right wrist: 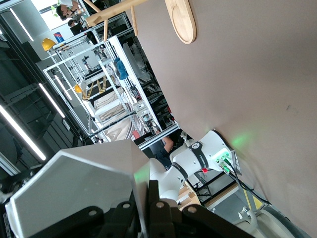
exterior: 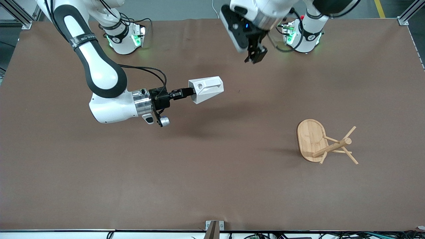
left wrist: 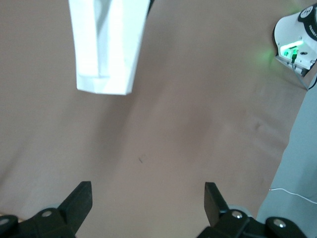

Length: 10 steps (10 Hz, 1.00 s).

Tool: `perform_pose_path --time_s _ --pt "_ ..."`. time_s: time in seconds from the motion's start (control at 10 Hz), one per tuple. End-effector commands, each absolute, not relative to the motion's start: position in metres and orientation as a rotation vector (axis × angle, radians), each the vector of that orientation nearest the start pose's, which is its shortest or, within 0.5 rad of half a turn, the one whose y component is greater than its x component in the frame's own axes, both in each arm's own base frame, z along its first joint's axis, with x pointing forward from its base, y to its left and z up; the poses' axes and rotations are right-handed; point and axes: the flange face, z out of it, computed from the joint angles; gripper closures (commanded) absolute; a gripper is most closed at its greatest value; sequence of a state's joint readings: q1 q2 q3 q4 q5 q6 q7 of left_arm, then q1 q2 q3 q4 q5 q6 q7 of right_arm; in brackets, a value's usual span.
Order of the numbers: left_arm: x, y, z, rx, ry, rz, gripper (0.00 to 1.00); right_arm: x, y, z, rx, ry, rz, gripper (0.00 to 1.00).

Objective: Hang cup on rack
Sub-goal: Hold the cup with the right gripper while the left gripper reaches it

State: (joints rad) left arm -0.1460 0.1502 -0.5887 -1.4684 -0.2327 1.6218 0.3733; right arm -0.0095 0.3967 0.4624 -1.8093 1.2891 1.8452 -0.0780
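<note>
The cup point(exterior: 206, 89), white and faceted, hangs sideways in the air over the middle of the table, with its pierced tab handle point(exterior: 199, 85) toward the wrist. My right gripper point(exterior: 188, 93) is shut on it. In the right wrist view the large white body of the cup point(right wrist: 74, 193) is pinched at the right gripper point(right wrist: 148, 210). The bamboo rack point(exterior: 327, 144) stands toward the left arm's end, on its oval base point(exterior: 309, 137). My left gripper point(exterior: 256, 55) hangs open and empty near its base. The left wrist view shows the cup point(left wrist: 106, 44) above the left gripper point(left wrist: 147, 201).
Brown paper covers the table point(exterior: 212, 172). The right arm's base point(left wrist: 299, 42) and the left arm's base point(right wrist: 198, 158) glow green at the table's edge. The rack's base point(right wrist: 181, 20) and post point(right wrist: 114, 12) show in the right wrist view.
</note>
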Motion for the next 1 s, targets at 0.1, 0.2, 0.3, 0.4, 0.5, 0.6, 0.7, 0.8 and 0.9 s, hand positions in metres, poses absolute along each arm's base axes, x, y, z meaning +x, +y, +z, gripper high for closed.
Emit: perform_pose_path --time_s 0.1,0.2,0.3,0.4,0.5,0.6,0.7,0.8,0.9 --pt "0.49 -0.408 0.572 -3.033 1.83 0.038 0.0 0.541 0.323 0.381 -1.797 0.141 0.62 0.99" --pt "0.499 -0.412 0.561 -3.053 1.825 0.0 0.0 0.54 0.324 0.38 -1.798 0.139 0.623 0.99" --pt "0.508 -0.416 0.553 -3.07 1.817 -0.041 0.0 0.537 0.328 0.382 -1.795 0.133 0.63 0.99" --pt "0.515 -0.418 0.545 -3.087 1.809 -0.074 0.0 0.533 0.335 0.385 -1.79 0.12 0.638 0.99" --pt "0.515 -0.422 0.541 -3.083 1.824 -0.075 0.0 0.531 0.338 0.385 -1.79 0.128 0.648 0.99" --pt "0.516 -0.424 0.535 -3.077 1.843 -0.067 0.0 0.53 0.339 0.386 -1.791 0.128 0.652 0.99" --pt "0.512 -0.432 0.529 -3.075 1.868 -0.045 0.0 0.528 0.343 0.389 -1.791 0.122 0.652 0.99" --pt "0.511 -0.434 0.528 -3.073 1.88 -0.042 0.0 0.524 0.349 0.392 -1.783 0.112 0.66 0.99" --pt "0.509 -0.435 0.529 -3.045 1.924 -0.046 0.0 0.523 0.35 0.392 -1.779 0.112 0.662 0.99"
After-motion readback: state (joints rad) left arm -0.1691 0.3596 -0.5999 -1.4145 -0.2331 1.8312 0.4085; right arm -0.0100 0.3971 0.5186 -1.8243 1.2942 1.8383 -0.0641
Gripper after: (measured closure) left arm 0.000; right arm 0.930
